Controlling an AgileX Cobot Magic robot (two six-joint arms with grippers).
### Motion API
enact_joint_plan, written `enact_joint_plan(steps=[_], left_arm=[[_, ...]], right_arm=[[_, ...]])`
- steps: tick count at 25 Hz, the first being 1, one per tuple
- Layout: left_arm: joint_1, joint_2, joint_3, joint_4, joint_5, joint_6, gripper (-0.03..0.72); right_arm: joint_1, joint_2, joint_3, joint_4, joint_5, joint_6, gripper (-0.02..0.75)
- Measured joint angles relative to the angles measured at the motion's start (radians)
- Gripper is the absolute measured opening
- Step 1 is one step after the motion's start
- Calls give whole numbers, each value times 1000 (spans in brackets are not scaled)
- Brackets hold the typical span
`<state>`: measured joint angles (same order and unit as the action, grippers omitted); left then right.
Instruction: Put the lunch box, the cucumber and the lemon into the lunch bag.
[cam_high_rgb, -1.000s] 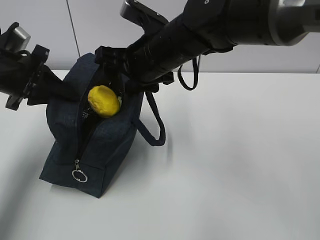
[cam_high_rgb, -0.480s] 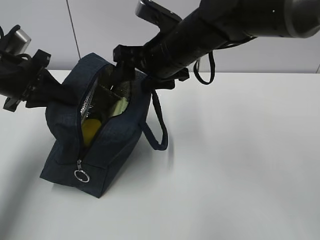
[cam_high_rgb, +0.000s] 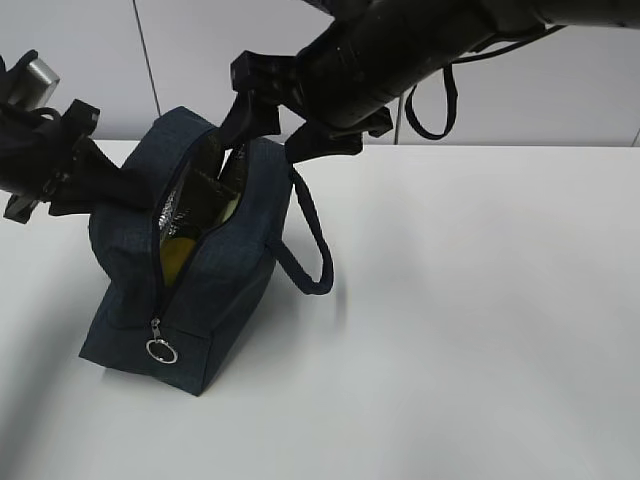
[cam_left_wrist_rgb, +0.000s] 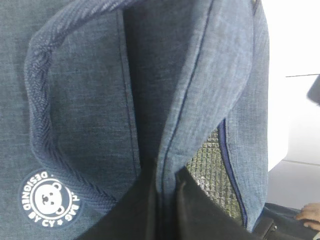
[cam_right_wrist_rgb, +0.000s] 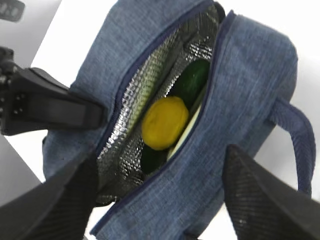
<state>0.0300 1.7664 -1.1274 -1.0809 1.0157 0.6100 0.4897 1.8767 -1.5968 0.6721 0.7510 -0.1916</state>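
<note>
The navy lunch bag (cam_high_rgb: 215, 300) stands on the white table with its top zipper open. Inside, the yellow lemon (cam_right_wrist_rgb: 164, 122) lies on the dark green cucumber (cam_right_wrist_rgb: 192, 80), beside a pale edge of the lunch box (cam_right_wrist_rgb: 187, 127). From outside, only a sliver of the lemon (cam_high_rgb: 178, 255) shows. My left gripper (cam_left_wrist_rgb: 167, 172) is shut on the bag's left rim, one finger inside against the silver lining, holding the mouth apart. My right gripper (cam_right_wrist_rgb: 160, 200) hangs open and empty just above the bag's far end (cam_high_rgb: 285, 130).
The zipper's metal ring pull (cam_high_rgb: 160, 351) hangs at the bag's near end. One loop handle (cam_high_rgb: 310, 250) droops off the right side onto the white table (cam_high_rgb: 480, 330). A grey wall (cam_high_rgb: 550, 120) runs behind the table.
The lemon, at the bag's mouth by my right gripper a second ago, now lies inside the bag. The right arm has lifted up and back. The left gripper has stayed put.
</note>
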Motion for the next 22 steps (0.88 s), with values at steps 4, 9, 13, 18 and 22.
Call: enact_joint_plan(steps=[4,9,13,18,22], left_arm=[[0,0,0,-2,7,0,0],[0,0,0,-2,19,0,0],[0,0,0,-2,23,0,0],[0,0,0,-2,25,0,0],[0,0,0,-2,33,0,0]], right_arm=[[0,23,0,-8,17,0,576],[0,65,0,-26,24,0,576],[0,75,-2,-53,25,0,576],[0,81,-2,-85,37,0,576],[0,81,-2,-113,102,0,576]])
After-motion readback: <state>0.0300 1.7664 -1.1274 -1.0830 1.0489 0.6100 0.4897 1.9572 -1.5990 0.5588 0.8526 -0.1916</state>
